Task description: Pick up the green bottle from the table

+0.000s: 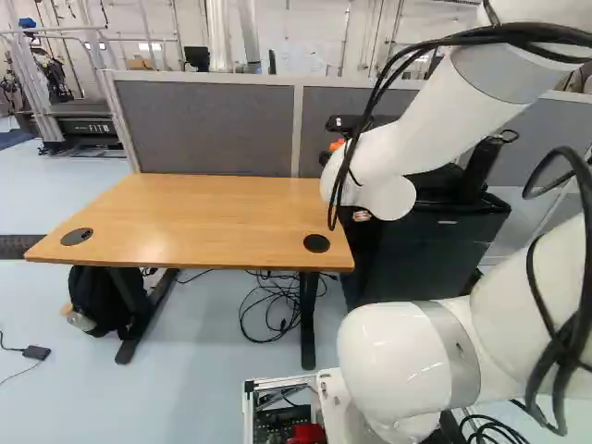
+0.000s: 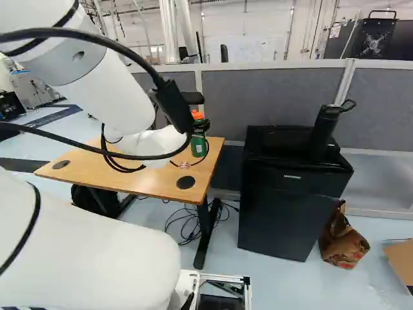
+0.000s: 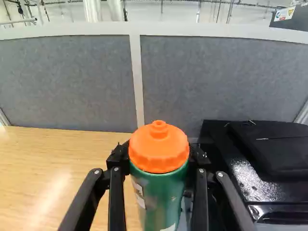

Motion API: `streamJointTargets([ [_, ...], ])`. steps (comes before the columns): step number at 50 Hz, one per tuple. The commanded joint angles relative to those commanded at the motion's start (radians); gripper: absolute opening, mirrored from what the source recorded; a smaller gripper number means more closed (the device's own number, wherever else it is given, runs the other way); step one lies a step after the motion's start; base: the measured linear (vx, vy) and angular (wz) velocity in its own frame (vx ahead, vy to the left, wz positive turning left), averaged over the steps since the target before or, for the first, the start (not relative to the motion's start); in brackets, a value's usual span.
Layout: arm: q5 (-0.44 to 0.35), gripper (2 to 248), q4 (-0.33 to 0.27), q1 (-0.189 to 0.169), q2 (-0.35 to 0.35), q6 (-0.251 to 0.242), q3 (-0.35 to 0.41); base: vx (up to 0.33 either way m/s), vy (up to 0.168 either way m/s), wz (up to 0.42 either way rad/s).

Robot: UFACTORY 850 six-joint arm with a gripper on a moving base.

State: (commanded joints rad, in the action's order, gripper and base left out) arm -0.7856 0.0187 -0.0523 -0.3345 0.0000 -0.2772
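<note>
Grey fabric partition panels (image 3: 72, 82) back a smooth wood-grain table (image 1: 203, 213). At its end, the black gripper (image 3: 159, 156) pinches the upright green bottle (image 3: 161, 204) from both sides, below its ribbed orange cap (image 3: 159, 147); whether the base touches wood I cannot tell. Probably firm plastic, fairly light, slightly slippery: best held round the body.

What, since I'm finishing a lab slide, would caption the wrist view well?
Black pincer closed on the orange-capped green bottle, grey partition beyond.

Base views from behind the arm (image 1: 412, 139), table (image 1: 208, 217) in both; wrist view close, seemingly forward
</note>
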Motion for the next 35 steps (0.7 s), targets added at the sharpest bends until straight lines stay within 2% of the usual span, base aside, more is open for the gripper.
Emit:
streamJointTargets([
  [35, -0.065, 31, -0.014, 0.039, 0.041, 0.0, 0.142, 0.0, 0.0, 0.0],
])
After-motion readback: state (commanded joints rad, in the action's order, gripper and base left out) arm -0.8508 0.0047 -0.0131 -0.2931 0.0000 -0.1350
